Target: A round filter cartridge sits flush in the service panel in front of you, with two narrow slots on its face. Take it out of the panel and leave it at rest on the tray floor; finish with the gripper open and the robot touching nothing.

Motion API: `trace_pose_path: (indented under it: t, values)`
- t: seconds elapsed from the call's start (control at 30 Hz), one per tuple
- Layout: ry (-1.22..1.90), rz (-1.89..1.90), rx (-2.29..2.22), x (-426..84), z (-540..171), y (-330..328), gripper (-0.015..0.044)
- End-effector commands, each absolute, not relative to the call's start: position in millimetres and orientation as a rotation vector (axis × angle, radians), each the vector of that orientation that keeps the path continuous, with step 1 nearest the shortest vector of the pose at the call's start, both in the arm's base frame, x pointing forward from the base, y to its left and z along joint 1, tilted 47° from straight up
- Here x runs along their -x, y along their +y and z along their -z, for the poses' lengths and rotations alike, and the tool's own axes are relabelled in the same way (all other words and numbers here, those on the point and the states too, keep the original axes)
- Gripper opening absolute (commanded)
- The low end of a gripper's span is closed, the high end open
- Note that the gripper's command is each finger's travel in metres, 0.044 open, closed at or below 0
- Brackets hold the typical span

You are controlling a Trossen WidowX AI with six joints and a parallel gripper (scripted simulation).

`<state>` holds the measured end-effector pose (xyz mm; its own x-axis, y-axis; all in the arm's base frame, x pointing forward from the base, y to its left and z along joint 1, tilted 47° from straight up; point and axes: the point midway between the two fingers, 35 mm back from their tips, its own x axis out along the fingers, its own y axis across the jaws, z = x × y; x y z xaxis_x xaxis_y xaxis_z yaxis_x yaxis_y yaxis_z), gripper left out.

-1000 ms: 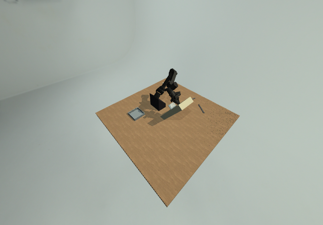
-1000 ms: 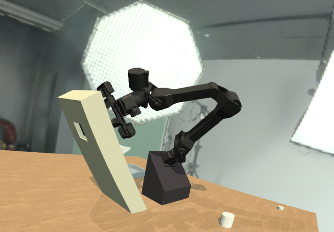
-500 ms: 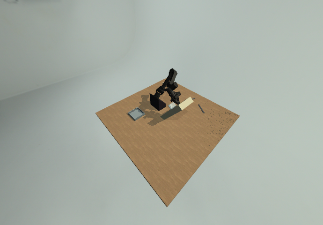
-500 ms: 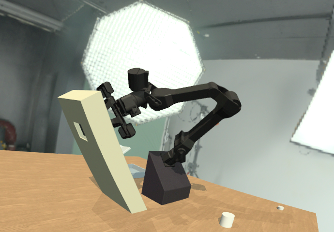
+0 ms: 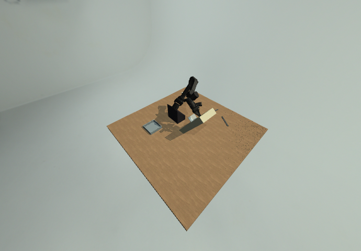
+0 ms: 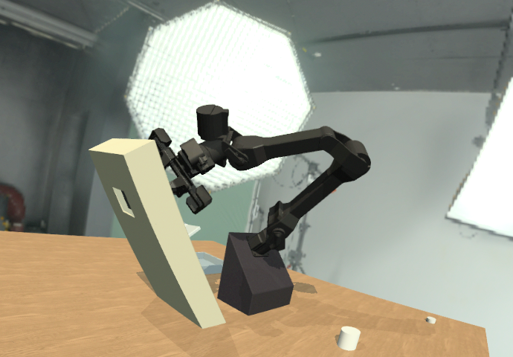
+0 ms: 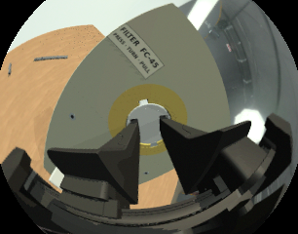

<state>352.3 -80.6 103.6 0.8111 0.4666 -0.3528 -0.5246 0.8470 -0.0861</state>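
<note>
The round grey filter cartridge [image 7: 149,128] sits in the service panel [image 7: 86,102] [image 6: 177,248] [image 5: 209,115], inside a yellow ring [image 7: 119,111]. The panel leans, with a label above the ring in the wrist view. My gripper [image 7: 148,121] is shut on the filter cartridge, one fingertip at each of the two dark slots on its face. In the exterior view the panel hides the fingertips and the cartridge. The tray [image 5: 151,126] [image 6: 210,268] is grey-blue and shallow; it lies on the table beyond the arm's dark base.
The arm's dark wedge-shaped base [image 5: 175,114] [image 6: 257,277] stands between panel and tray. A white piece [image 5: 192,117] [image 6: 192,228] juts out by the panel's near face. A dark bar [image 5: 224,121] [image 7: 51,58] lies behind the panel. A white cylinder [image 6: 349,338] and a smaller one [image 6: 430,320] stand on the table.
</note>
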Motion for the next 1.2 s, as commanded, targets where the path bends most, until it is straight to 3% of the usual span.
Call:
trace_pose_path:
  t: [0.0,1.17]
  values:
    - [0.372,-0.506,0.067,-357.3,-101.0,-77.8,0.0000]
    - [0.628,-0.213,-1.110,-358.4,-100.6,-77.2,0.0000]
